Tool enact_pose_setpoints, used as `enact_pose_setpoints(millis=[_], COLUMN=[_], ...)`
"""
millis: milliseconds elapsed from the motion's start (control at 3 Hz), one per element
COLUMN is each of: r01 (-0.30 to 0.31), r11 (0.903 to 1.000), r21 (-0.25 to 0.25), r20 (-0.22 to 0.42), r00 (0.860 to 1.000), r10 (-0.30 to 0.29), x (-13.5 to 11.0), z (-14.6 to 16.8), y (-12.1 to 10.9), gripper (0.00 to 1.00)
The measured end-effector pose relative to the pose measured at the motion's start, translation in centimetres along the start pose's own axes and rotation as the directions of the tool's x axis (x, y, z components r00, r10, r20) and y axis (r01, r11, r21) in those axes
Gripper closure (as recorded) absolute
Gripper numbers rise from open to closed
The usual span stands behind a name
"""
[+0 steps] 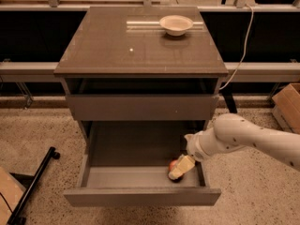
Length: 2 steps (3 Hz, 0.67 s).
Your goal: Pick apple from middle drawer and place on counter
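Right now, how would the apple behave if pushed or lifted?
Round, so the apple would likely roll across the flat drawer floor if nudged. It looks firm and smooth, so it may slip when lifted. The gripper sits over it near a front corner, whose walls should stop it.

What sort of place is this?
Probably a robot test lab or workshop, not a home: a lone grey-brown drawer cabinet on speckled stone flooring, a cardboard box and a loose white cable beside it. The gripper is down in the open middle drawer, at the small red apple.
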<state>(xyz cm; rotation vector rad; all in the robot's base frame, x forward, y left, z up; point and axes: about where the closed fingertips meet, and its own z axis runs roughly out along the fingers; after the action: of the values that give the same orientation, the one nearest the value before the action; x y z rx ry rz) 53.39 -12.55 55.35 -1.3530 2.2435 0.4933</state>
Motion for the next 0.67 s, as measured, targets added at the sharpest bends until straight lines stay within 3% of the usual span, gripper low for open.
enact_pose_setpoints(millis=[667], r01=[0.008], r11=[0.9997], r21=[-0.024], r20=[0.012], r00=[1.0], r10=[-0.008], x=[4.3], z=[7.8], y=[-5.1], gripper=[0.0])
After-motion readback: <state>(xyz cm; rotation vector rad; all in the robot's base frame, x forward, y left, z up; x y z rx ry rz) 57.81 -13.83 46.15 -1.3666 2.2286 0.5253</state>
